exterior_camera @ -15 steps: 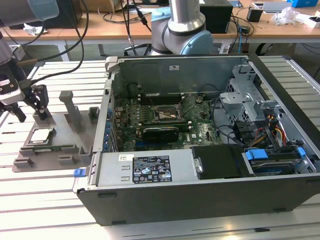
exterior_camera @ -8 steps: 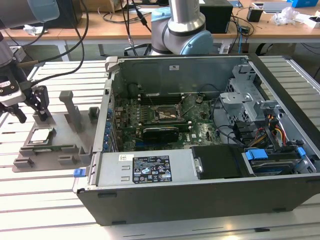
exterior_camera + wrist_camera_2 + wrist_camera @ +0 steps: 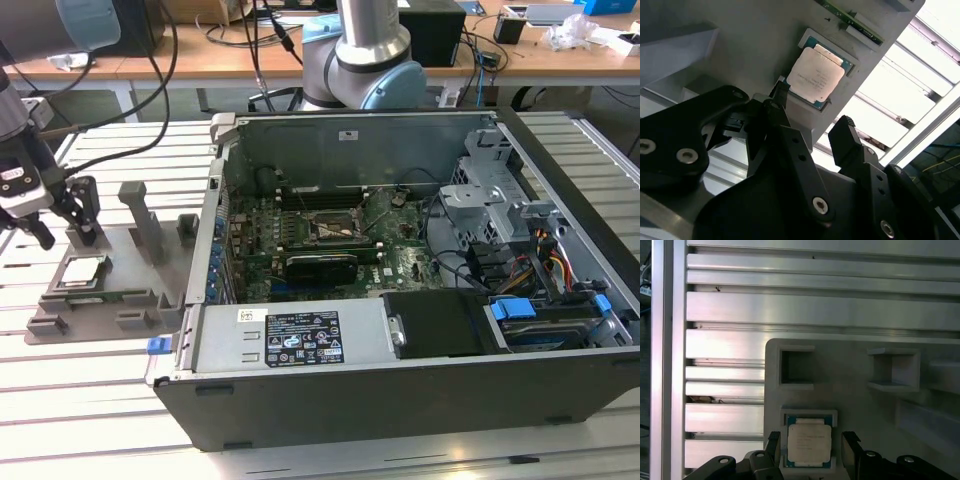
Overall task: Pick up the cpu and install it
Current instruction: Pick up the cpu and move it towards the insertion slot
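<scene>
cpu (image 3: pixel 83 272) lies flat, lid up, in a shallow square pocket of the grey fixture tray (image 3: pixel 135 300) at the exterior view's left, on the slatted metal counter (image 3: pixel 90 400). The hand (image 3: pixel 65 238) hangs just above it, spread and holding nothing. In both wrist views its two black fingers (image 3: pixel 850 444) stand on either side of the chip, apart from it. By the look of it, the chip will handle as light and stiff, a thin plate that will not flex. Its smooth metal lid looks slippery, though, and its underside, hidden here, is probably delicate, so any squeeze should be modest and level. The best hold seems to be on two opposite edges of the blue-green board around the lid, where the pocket's rim leaves little room for fingertips. To the exterior view's right, right beside the tray, stands the open computer case (image 3: pixel 400 400), with the black-framed socket (image 3: pixel 330 228) on its motherboard.
</scene>
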`<state>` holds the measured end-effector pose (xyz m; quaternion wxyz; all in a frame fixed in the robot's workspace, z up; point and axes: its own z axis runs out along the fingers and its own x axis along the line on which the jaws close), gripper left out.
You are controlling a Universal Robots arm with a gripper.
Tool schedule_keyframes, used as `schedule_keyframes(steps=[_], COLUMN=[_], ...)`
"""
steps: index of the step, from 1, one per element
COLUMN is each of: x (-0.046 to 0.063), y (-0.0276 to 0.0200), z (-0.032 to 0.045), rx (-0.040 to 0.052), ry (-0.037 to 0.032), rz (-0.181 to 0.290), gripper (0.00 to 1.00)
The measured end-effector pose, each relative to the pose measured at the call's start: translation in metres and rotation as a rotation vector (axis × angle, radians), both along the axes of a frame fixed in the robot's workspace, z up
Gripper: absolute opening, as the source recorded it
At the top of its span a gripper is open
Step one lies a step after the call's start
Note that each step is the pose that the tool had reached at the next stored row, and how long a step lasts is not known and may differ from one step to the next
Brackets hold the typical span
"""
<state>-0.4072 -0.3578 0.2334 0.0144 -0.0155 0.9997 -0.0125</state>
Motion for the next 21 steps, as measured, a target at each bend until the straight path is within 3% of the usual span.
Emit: schedule_keyframes(steps=[11, 17, 21], x=[0.0, 0.0, 0.0], y=[-0.0049, -0.0055, -0.0113], z=[-0.0077, -0.0182, -0.0251], rx=[0.0, 0.0, 0.0], ry=[0.0, 0.0, 0.0001], rz=[0.0, 0.002, 0.006], gripper=[0.6, 0.6, 0.6])
